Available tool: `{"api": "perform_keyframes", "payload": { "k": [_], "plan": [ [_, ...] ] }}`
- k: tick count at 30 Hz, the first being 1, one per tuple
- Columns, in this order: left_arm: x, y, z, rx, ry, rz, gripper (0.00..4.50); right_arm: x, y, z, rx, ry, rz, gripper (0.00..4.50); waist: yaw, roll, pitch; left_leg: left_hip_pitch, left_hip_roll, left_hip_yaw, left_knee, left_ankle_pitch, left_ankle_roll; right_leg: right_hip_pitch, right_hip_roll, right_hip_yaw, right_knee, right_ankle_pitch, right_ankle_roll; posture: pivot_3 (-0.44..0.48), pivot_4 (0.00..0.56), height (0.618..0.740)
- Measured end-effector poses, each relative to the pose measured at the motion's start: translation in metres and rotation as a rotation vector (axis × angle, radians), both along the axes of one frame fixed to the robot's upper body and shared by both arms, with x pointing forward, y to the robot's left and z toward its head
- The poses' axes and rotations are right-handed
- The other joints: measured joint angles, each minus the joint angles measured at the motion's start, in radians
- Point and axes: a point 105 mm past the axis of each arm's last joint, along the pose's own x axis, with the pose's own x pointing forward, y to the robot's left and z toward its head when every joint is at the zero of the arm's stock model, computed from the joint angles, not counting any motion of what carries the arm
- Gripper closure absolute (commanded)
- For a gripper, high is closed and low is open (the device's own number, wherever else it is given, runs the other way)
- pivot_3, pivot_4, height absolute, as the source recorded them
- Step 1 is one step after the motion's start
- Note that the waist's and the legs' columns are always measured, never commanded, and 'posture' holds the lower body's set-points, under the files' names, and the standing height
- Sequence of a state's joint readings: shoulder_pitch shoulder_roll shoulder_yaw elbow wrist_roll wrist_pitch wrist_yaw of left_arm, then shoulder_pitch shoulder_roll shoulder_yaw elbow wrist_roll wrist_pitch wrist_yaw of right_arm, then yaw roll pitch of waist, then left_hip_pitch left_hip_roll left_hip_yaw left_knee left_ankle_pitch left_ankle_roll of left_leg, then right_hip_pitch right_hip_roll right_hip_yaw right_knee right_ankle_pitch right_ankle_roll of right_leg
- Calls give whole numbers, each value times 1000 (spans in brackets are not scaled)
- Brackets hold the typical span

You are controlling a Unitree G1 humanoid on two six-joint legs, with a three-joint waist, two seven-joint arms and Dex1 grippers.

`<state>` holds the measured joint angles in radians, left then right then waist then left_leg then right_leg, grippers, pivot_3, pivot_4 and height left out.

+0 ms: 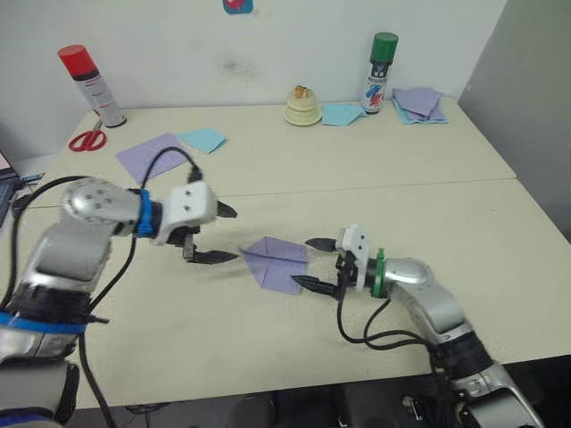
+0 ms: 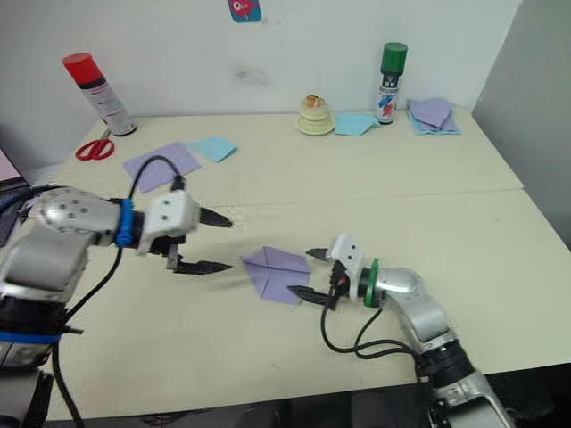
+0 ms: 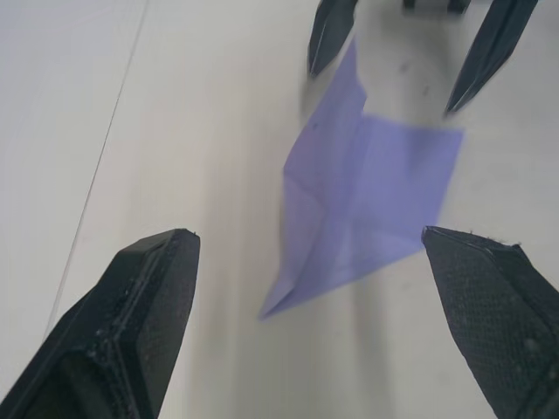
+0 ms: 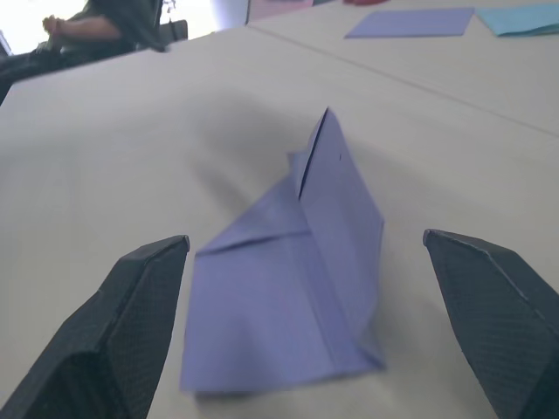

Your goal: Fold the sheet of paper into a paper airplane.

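With both my left gripper (image 1: pixel 214 234) and right gripper (image 1: pixel 312 264) spread, the creased lavender-purple sheet of paper (image 1: pixel 278 262) lies between them, so I should pinch its raised flap squarely.

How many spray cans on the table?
2. The red-capped spray can stands at the far left corner, behind the scissors. The green-capped spray can stands at the far edge toward the right, between the light-blue sheet and the paper stack.
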<state>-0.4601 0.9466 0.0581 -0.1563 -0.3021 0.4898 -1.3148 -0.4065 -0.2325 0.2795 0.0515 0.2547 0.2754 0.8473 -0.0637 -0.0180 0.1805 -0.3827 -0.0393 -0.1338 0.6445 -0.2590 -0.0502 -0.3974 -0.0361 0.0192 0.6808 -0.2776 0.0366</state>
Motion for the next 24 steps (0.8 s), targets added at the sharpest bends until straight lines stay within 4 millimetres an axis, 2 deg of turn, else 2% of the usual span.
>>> {"api": "perform_keyframes", "payload": {
  "k": [1,4,7,11,12,17,20,24],
  "plan": [
    [-8,2,-2,-44,33,40,0,3,4,2,16,1,-5,595,-1,0,0,0,0,0,0,0,0,0,0,1,0,0,0,0,150,740],
    [-26,12,-17,-87,95,162,0,9,3,0,25,-2,-16,1679,6,0,0,1,0,0,0,0,0,0,-1,1,0,0,0,0,150,740],
    [-33,20,-30,-95,127,257,0,9,3,-4,24,-11,1,2789,20,0,0,1,0,-1,0,0,0,1,-1,-1,0,1,-1,0,150,740],
    [-40,28,-37,-132,138,339,0,1,9,-4,-2,-65,85,4271,24,0,0,3,0,0,0,0,-1,2,-1,0,0,1,-1,0,150,740],
    [-43,35,-40,-136,145,371,0,0,10,-4,-9,-78,101,4480,23,0,0,3,0,1,0,0,-1,2,-1,0,0,1,-1,0,150,740],
    [-64,72,-66,-140,234,537,0,-9,8,-6,-67,-202,198,4480,16,1,0,3,1,1,-2,0,-1,1,-2,0,-1,0,-3,0,150,740],
    [-72,74,-75,-139,262,551,0,-18,6,-13,-125,-282,280,4480,23,1,0,3,1,0,-1,0,-1,2,-2,-1,-1,0,-3,0,150,740],
    [-65,68,-72,-158,224,544,0,-27,9,-25,-173,-360,353,4480,32,1,0,4,0,1,-1,0,-1,3,-2,-1,-1,0,-3,0,150,740]
  ]
}}
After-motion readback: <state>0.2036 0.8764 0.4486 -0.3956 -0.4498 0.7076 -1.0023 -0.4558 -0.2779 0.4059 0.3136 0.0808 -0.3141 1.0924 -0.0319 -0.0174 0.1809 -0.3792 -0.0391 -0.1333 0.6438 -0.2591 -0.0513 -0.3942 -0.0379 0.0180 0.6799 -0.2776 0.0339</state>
